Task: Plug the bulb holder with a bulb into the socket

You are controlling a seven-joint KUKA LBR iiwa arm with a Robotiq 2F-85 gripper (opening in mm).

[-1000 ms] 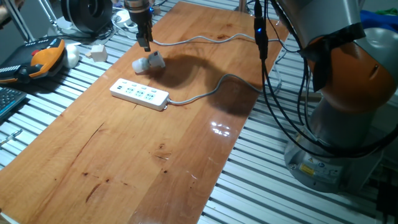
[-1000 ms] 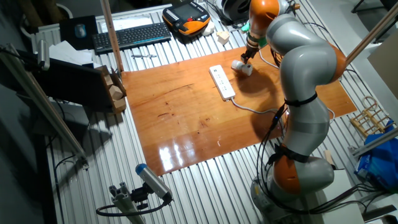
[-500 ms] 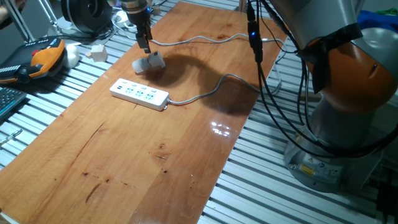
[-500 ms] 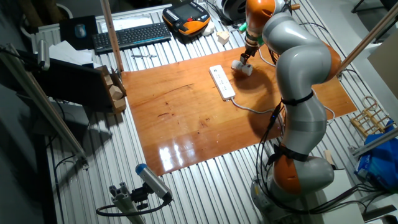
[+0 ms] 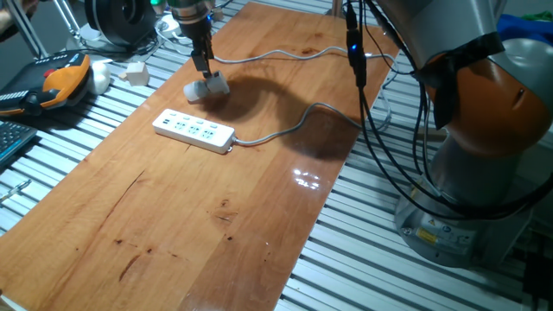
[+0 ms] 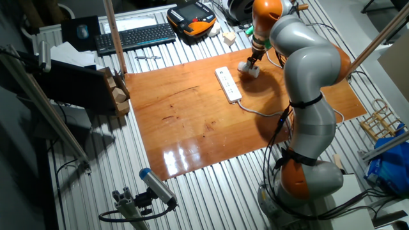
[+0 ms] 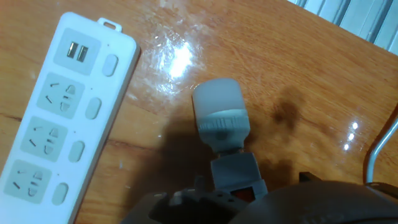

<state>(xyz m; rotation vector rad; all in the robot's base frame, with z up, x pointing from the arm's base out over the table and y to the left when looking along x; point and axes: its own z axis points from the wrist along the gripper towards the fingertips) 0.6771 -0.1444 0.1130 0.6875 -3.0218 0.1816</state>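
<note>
The bulb holder with a bulb (image 5: 206, 88) lies on its side on the wooden table, at the far end beyond the socket (image 5: 193, 130). In the hand view the holder (image 7: 221, 121) points its round bulb away from me and its plug end sits at the bottom edge. The socket (image 7: 59, 134) lies to its left with several outlets facing up. My gripper (image 5: 203, 69) stands upright right above the holder's plug end, close to it or touching it. Its fingers are hidden in the hand view. The other fixed view shows the gripper (image 6: 254, 60) over the holder (image 6: 248, 69), beside the socket (image 6: 228, 84).
The socket's grey cable (image 5: 289, 130) runs right across the table, and a second cable (image 5: 276, 54) lies behind the holder. A white cube block (image 5: 136, 72) and an orange pendant (image 5: 65, 79) sit off the table's left edge. A keyboard (image 6: 135, 37) lies beyond.
My gripper has come down a little, closer onto the holder's plug end. The holder and the socket have not moved.
</note>
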